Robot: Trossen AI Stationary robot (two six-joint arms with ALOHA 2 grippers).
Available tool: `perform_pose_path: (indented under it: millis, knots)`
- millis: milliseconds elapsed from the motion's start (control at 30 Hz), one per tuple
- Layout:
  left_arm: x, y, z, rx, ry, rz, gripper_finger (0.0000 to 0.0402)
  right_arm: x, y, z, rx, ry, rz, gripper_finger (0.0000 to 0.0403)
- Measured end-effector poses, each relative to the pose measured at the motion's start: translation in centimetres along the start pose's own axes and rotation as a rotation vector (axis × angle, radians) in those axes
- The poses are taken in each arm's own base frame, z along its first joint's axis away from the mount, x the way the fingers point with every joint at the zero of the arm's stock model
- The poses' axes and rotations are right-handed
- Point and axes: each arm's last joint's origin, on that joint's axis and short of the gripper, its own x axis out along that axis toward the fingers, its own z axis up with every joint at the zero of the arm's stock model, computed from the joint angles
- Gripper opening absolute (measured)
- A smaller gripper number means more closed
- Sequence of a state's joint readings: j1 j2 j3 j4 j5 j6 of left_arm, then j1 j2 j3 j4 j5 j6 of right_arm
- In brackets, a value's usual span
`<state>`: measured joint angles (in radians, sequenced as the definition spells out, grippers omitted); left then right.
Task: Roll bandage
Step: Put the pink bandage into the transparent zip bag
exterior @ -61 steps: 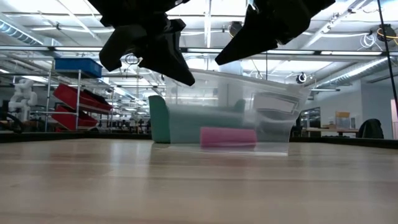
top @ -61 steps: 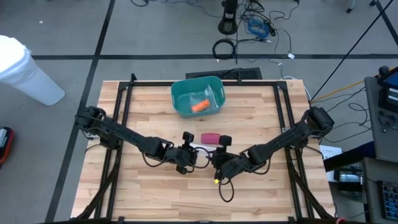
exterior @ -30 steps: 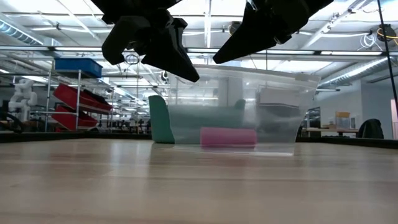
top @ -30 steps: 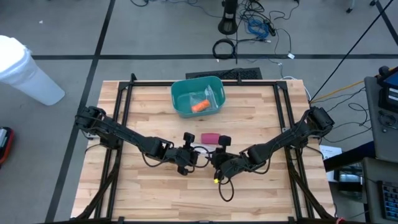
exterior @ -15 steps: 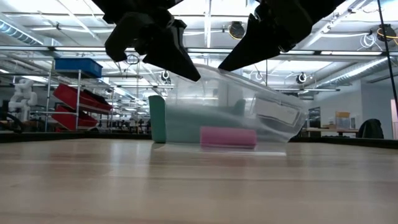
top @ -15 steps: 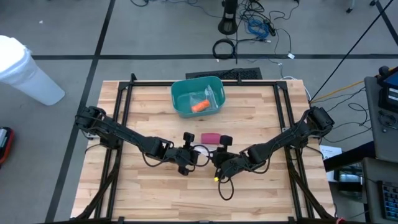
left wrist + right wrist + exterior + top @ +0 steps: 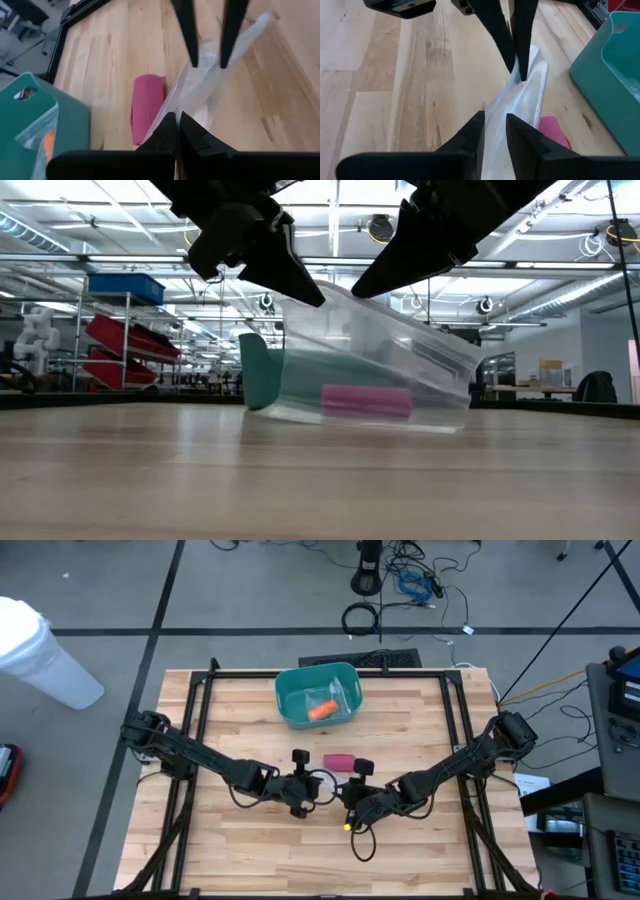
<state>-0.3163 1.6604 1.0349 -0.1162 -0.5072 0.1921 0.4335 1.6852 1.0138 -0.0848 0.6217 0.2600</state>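
your left gripper [image 7: 313, 787] sits near the middle of the pale wooden table [image 7: 250, 840], its slim dark fingers [image 7: 172, 132] pressed tight together on one edge of a clear plastic bag [image 7: 200, 87]. the film is thin, glossy and wrinkled, and it hangs from your left gripper alone, lifted off the planks. in the low view the bag [image 7: 380, 360] hangs as a see-through sheet sloping down toward the boards, blurring what lies behind it.

just beyond the bag, on the far side from the arms, lies the bandage [image 7: 338, 761]: a short pink roll, cylinder-shaped, with a fine ribbed cloth surface, resting on its side on the wood. it is near both grippers but neither touches it. in the left wrist view the bandage [image 7: 146, 107] lies beside the bag's edge, partly veiled by the film.

farther back on the table stands a teal plastic bin [image 7: 318, 695] with rounded corners, smooth walls and a cut-out handle; something orange [image 7: 321, 711] and a bit of clear wrap lie inside.

your right gripper [image 7: 347, 798] is just right of the left one, its fingers [image 7: 475, 132] part open at the edge of the same bag [image 7: 517, 100], with only a narrow gap between them filled by gathered film. the grain of the table runs in long light strips, framed by black metal rails [image 7: 200, 690].
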Motion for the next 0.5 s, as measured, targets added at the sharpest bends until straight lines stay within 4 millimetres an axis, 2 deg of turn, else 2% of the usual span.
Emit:
perform_pose_path:
  millis: [500]
  knots:
    - [0.02, 0.11, 0.26, -0.044, -0.025, 0.005, 0.0000, 0.00, -0.08, -0.25, 0.034, 0.021, -0.010, 0.0063]
